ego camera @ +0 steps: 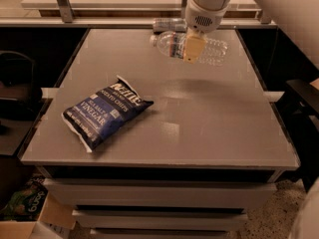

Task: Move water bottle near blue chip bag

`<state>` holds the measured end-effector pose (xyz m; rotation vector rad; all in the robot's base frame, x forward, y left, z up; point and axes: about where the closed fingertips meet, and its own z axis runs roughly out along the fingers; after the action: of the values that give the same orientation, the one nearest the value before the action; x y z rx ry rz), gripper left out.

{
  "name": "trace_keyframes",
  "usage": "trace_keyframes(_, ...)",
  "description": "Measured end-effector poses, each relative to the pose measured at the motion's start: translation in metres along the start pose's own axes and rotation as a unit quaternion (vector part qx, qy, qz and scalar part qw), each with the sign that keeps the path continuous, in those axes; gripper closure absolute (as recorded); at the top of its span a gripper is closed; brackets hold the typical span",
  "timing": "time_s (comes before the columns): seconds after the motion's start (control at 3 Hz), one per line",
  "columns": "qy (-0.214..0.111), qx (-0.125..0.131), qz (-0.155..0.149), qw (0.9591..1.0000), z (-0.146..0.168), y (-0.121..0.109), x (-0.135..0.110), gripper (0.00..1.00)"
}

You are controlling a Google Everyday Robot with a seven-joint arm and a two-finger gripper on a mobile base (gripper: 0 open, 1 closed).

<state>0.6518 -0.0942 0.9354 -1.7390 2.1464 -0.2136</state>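
Observation:
The water bottle [172,44] is clear and ribbed, with a white cap pointing left, and lies sideways in my gripper [193,48] over the far middle of the grey table [199,123]. The gripper comes down from the white arm at the top and is shut on the bottle's middle; one tan finger [193,49] crosses its front. The bottle seems to be held slightly above the table. The blue chip bag [104,113], navy with white lettering, lies flat at the front left of the table, well apart from the bottle.
A silver can [167,24] lies on its side at the table's far edge, just behind the bottle. A dark chair [15,98] stands left of the table and dark furniture [301,113] stands at its right. A cardboard box [30,218] sits on the floor at the front left.

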Motion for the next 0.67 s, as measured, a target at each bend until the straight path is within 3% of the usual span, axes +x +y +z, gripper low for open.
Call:
trace_keyframes(0.33,-0.013,-0.004,-0.073,0.9972,0.008,0.028,0.003,1.00)
trace_keyframes(0.67,-0.018,-0.015,-0.151,0.9882,0.014,0.065,0.017,1.00)
